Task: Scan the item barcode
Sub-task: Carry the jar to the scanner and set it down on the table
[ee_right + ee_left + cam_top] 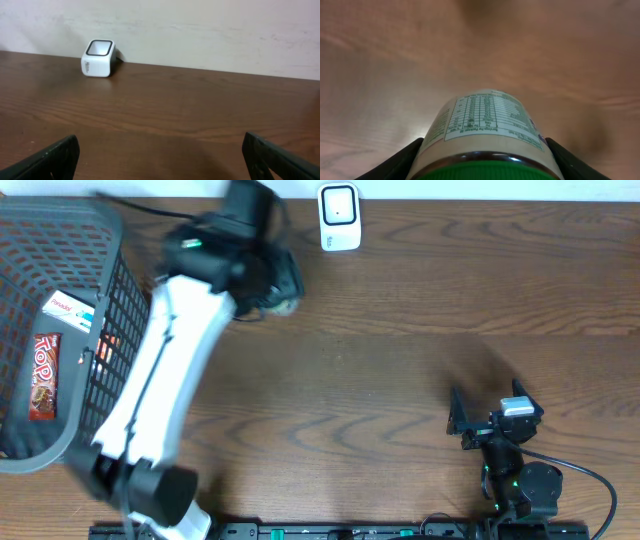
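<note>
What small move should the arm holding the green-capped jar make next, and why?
Probably shift the jar toward the white scanner, turning its label: the left gripper holds it apart from the scanner, and only the nutrition panel shows, no barcode.

Even, soft indoor light throughout. Overhead view: the left arm (170, 370) is smeared by motion blur toward 11 o'clock. Left wrist view: the surface (395, 65) is streaked and unfocused, with pale glare at 8 o'clock beside the jar (487, 117). Right wrist view: sharp.
</note>
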### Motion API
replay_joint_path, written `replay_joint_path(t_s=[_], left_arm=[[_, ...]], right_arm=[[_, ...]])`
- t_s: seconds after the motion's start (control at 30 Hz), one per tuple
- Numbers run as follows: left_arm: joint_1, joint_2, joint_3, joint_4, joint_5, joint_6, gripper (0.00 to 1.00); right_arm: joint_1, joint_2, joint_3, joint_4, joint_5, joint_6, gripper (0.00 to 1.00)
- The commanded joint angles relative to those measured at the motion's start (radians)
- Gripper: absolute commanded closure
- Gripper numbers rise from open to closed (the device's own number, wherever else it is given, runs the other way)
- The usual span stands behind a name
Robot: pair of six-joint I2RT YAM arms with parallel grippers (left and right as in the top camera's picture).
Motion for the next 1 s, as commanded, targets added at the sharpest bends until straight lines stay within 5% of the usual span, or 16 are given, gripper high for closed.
replay_joint_path(t_s=[0.0,0.43,0.6,0.67,0.97], left_arm=[[-0.038,0.104,-0.085,0.018,-0.109,-0.011,0.40],[-0.053,0.278,-0.429,0.325,-0.076,0.008,0.39],[-0.053,0.278,-0.449,0.360,-0.034,0.008,0.18],[-0.050,0.264,-0.434,0.354,-0.034,0.028,0.07],[0.088,-0.106,-0.060,0.156,-0.113,0.174,0.07]], right_arm=[[0.010,-0.003,-0.001,-0.003,0.003,-0.012,0.01],[0.010,-0.003,-0.001,-0.003,0.003,-0.012,0.01],[0.010,-0.003,-0.001,-0.003,0.003,-0.012,0.01],[0.010,-0.003,-0.001,-0.003,0.003,-0.012,0.01],[0.010,-0.003,-0.001,-0.003,0.003,-0.012,0.01]])
